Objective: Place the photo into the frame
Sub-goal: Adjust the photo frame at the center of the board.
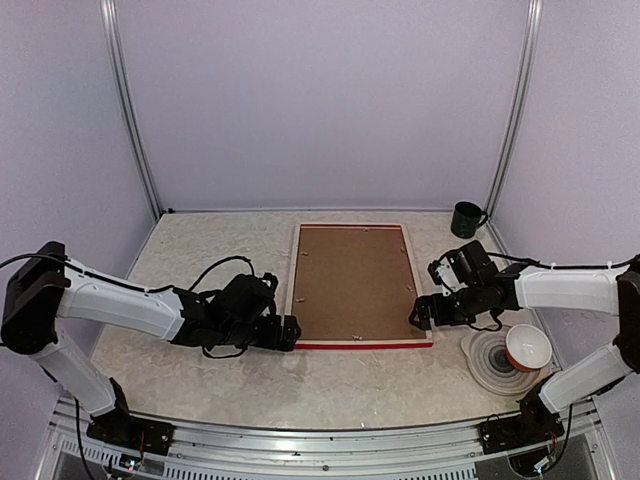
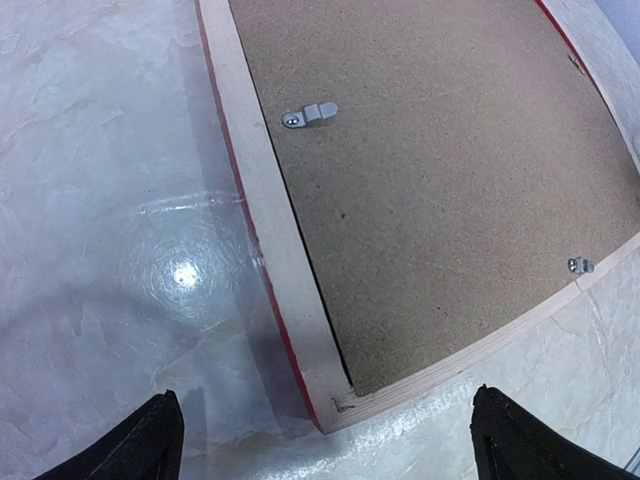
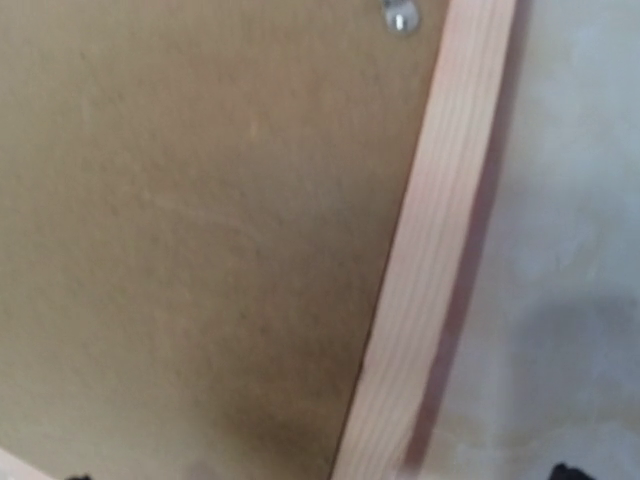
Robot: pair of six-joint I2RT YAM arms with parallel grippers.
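Red-edged pale-wood rectangular picture frame [image 1: 360,344] face down mid-picture, brown backing board [image 1: 355,285] up | your left pincer [image 1: 288,333] and right pincer [image 1: 418,312] spread at its lower corners, likely to open it

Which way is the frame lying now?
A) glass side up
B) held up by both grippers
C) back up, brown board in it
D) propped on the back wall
C: the frame lies flat with its pale wood back and the brown board facing up.
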